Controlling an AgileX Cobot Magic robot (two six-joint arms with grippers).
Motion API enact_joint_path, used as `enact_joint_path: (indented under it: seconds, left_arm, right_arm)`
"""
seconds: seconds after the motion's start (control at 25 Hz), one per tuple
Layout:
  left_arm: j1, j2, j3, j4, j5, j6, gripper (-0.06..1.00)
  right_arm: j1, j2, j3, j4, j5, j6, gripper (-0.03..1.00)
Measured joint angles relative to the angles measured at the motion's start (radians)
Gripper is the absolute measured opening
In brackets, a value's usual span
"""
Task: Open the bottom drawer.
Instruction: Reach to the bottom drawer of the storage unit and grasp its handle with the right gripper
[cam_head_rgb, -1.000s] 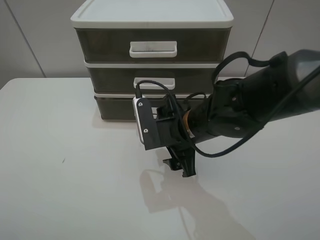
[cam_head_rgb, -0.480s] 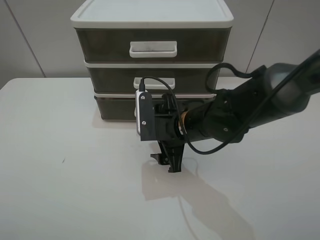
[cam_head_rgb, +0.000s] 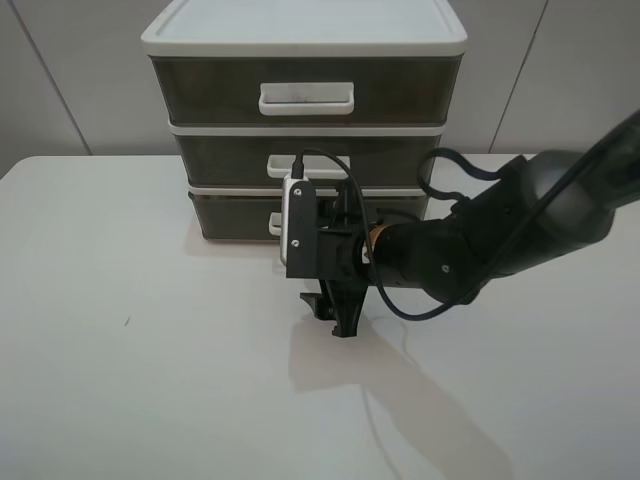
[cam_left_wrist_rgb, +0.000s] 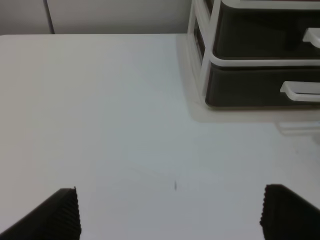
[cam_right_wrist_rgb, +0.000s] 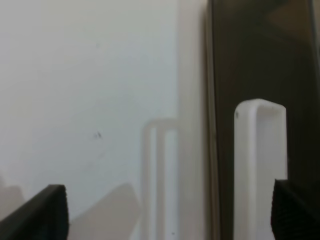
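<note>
My right gripper (cam_head_rgb: 340, 318) hangs low just in front of the bottom drawer (cam_head_rgb: 228, 215), rolled onto its side with its fingers spread wide. Through my wrist camera the white loop handle (cam_right_wrist_rgb: 260, 165) lies ahead, within the span of my fingers but close to one of them, untouched. I judge I should centre the bar in the gap, ease forward until a finger hooks behind it, pinch firmly, then pull straight out. My left gripper (cam_left_wrist_rgb: 175, 212), also spread, has the drawer well ahead of it.
</note>
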Motion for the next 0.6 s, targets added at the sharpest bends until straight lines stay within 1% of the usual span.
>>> enact_joint_path:
  seconds: [0.04,0.16,0.6]
  left_arm:
    - [0.000,0.000,0.000,0.000,0.000,0.000,0.74]
    - [0.000,0.000,0.000,0.000,0.000,0.000,0.74]
    - [0.000,0.000,0.000,0.000,0.000,0.000,0.74]
  right_arm:
    - [0.000,0.001,0.004,0.031,-0.022,-0.042,0.80]
    - [0.000,0.007,0.008,0.064,-0.069,-0.087,0.80]
    - [0.000,0.088,0.011,0.078,-0.164,-0.098,0.80]
